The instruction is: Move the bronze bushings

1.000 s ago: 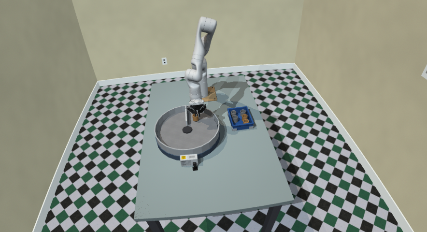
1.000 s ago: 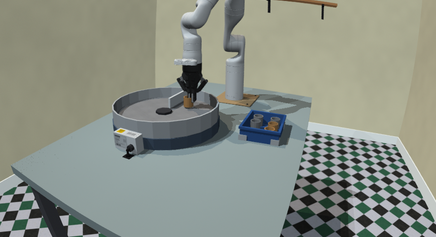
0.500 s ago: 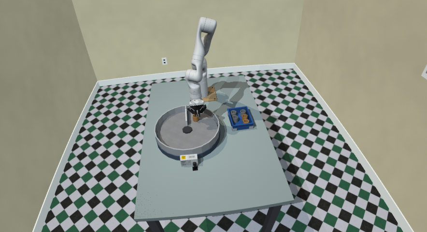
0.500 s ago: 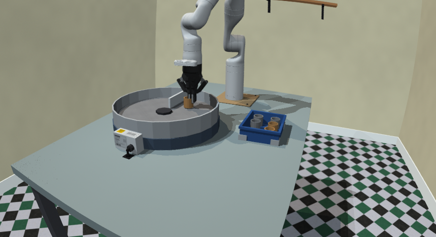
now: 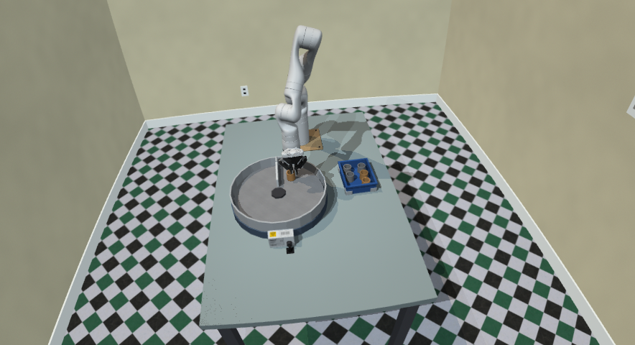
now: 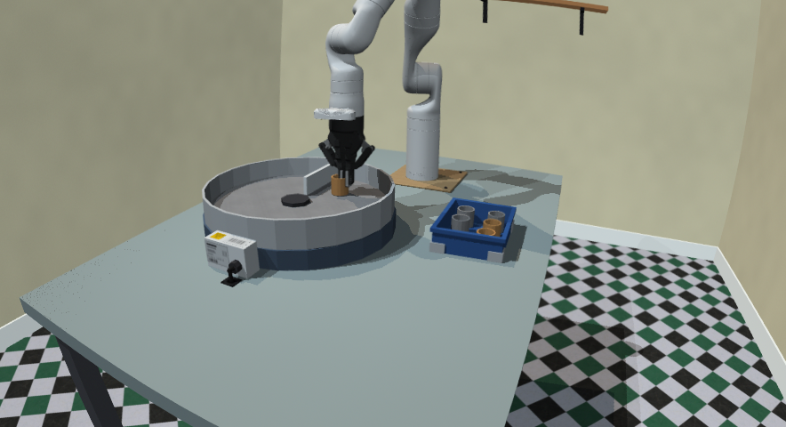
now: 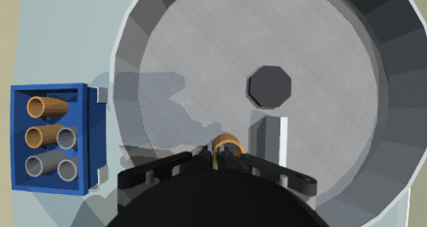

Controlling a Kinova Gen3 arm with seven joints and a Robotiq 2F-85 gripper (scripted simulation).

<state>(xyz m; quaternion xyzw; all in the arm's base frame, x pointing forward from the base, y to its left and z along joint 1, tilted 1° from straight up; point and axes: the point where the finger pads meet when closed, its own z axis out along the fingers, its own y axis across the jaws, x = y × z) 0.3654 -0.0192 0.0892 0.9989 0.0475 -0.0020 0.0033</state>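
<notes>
Going from left to right in the exterior view, a white box (image 5: 280,238) (image 6: 230,256) with a yellow label comes first on the table (image 5: 320,276) (image 6: 340,319), with a small black fitting (image 5: 289,246) (image 6: 234,269) at its front. It sits at the near side of the turntable (image 5: 257,223) (image 6: 300,232) (image 7: 408,98), whose raised grey wall rings a flat grey disc (image 5: 261,205) (image 6: 247,198) (image 7: 218,49). At the middle is the dark hub (image 5: 278,192) (image 6: 295,200) (image 7: 271,87); a pale divider (image 5: 278,171) (image 6: 316,180) (image 7: 283,142) stands between it and the rear wall.

Right of the divider, 1 bronze bushing (image 5: 289,177) (image 6: 339,186) (image 7: 228,139) is upright over the disc, apart from hub and divider. The gripper (image 5: 293,169) (image 6: 346,178) (image 7: 215,149) points down and is closed on this bushing's wall, at the upper rim. Whether the lower end touches the disc, I cannot tell.

Farther right, the arm's tan base plate (image 5: 316,142) (image 6: 453,180) lies behind the turntable. The blue crate (image 5: 360,188) (image 6: 467,247) (image 7: 83,132) comes last, well apart from the disc, holding 2 more bronze bushings (image 5: 364,175) (image 6: 492,230) (image 7: 53,105) on its right side and 3 steel bushings (image 5: 350,178) (image 6: 461,224) (image 7: 49,161): 2 on the left, 1 at the far right.
</notes>
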